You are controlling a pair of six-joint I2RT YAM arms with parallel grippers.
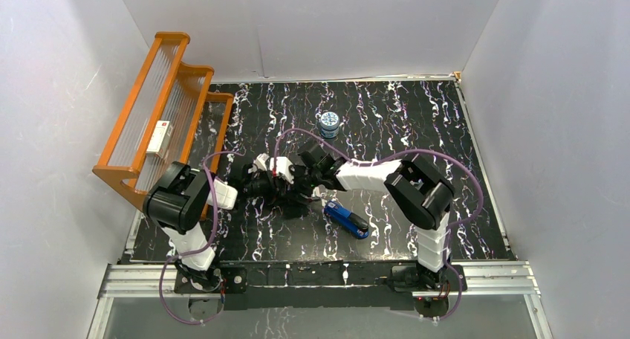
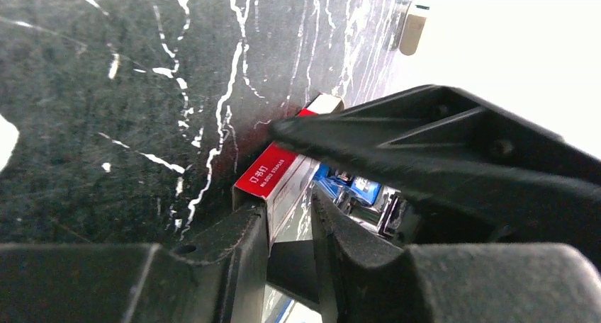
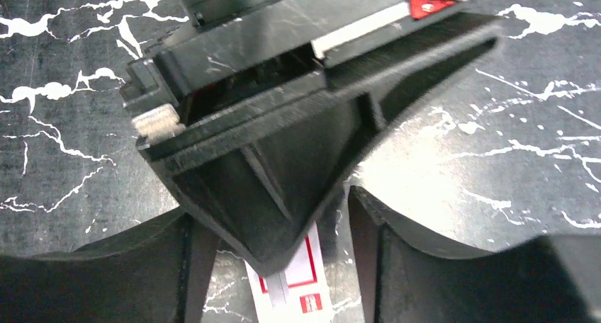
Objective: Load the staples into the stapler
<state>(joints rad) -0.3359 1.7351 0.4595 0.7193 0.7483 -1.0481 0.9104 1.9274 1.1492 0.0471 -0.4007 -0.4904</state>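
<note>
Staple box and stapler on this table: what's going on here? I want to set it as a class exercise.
The left end effector is clamped on the red-and-white staple box at the middle of the black marbled table. The right end effector straddles the same box with its jaws apart, not gripping it. The blue stapler lies apart on the table, untouched.

Black arms, white shells — looping purple cables
</note>
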